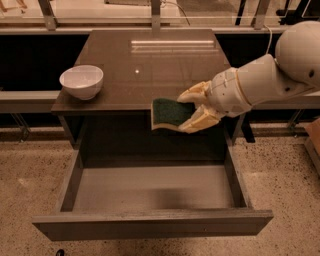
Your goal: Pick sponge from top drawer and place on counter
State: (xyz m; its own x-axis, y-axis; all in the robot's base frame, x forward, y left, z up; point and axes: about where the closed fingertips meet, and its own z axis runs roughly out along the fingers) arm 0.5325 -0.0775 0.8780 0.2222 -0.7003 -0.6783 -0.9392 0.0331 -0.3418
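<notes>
The sponge (168,113), dark green on top with a yellow-tan layer beneath, is held in the air at the front edge of the counter (150,65). My gripper (192,107) comes in from the right and is shut on the sponge's right end, its cream fingers (196,92) above and below it. The top drawer (150,192) stands pulled fully open below, its grey floor bare. The sponge hangs above the drawer's back part, level with the counter's front edge.
A white bowl (81,81) stands on the counter's left front corner. My white arm (265,80) reaches in from the upper right. Speckled floor (30,175) lies on both sides of the cabinet. A rail and posts (155,12) run behind the counter.
</notes>
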